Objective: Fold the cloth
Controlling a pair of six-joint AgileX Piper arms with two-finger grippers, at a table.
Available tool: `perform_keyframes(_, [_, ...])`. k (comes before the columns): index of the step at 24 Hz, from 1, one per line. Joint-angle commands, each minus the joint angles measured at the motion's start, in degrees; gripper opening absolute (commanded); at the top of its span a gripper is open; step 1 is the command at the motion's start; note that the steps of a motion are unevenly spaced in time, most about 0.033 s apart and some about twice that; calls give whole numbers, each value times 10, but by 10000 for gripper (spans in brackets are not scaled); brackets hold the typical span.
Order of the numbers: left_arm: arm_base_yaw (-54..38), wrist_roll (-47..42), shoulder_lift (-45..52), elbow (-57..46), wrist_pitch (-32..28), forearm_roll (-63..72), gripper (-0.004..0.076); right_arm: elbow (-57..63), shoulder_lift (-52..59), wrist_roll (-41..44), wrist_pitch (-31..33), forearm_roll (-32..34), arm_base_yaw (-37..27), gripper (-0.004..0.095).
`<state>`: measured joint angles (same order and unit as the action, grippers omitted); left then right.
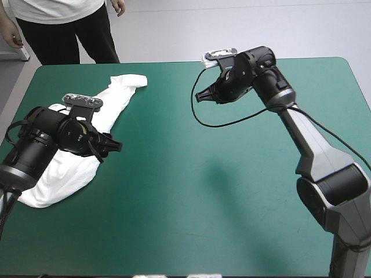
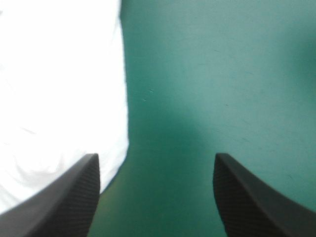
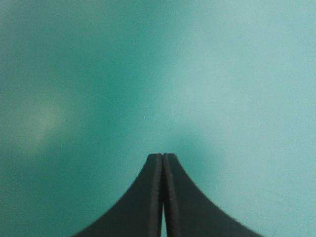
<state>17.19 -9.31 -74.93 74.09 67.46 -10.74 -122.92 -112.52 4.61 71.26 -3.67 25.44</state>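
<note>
Table under teal-green cover, most of it bare. T-shirt on the left part of the table: white, a long rumpled strip slanting from near the left edge up toward the far edge, its far end narrow and bunched, its near end broader and partly hidden under the left arm. Left gripper over the strip's inner edge, pointing toward the table's middle, wide open and holding nothing. In the left wrist view the gripper shows its fingers well apart: one over the white T-shirt, the other over bare cover, with the cloth's edge running between them, closer to the first. Whether that finger touches the cloth cannot be told. Right gripper over the far middle of the table, well apart from the T-shirt, tip turned toward the left side. In the right wrist view the gripper has its fingers pressed together into one pointed arch, nothing between them, only bare cover ahead. It hangs well above the table.
</note>
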Motion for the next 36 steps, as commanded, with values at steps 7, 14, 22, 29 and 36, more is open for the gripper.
perform_keyframes(7, [-214, 75, -63, 69, -33, 76, 474, 170, 239, -3, 3, 6, -101, -17])
perform_keyframes(14, [-230, 109, -271, 197, -33, 89, 490, 239, 289, -4, 3, 2, -117, -17])
perform_keyframes(22, [-238, 108, -392, 229, -68, 91, 490, 239, 290, -4, 3, 0, -117, -17])
perform_keyframes(29, [-238, 114, -441, 229, -64, 97, 386, 239, 290, -4, 3, 2, -117, -18])
perform_keyframes(36, [-237, 129, -443, 228, -58, 99, -5, 239, 290, -4, 3, 4, -117, -17])
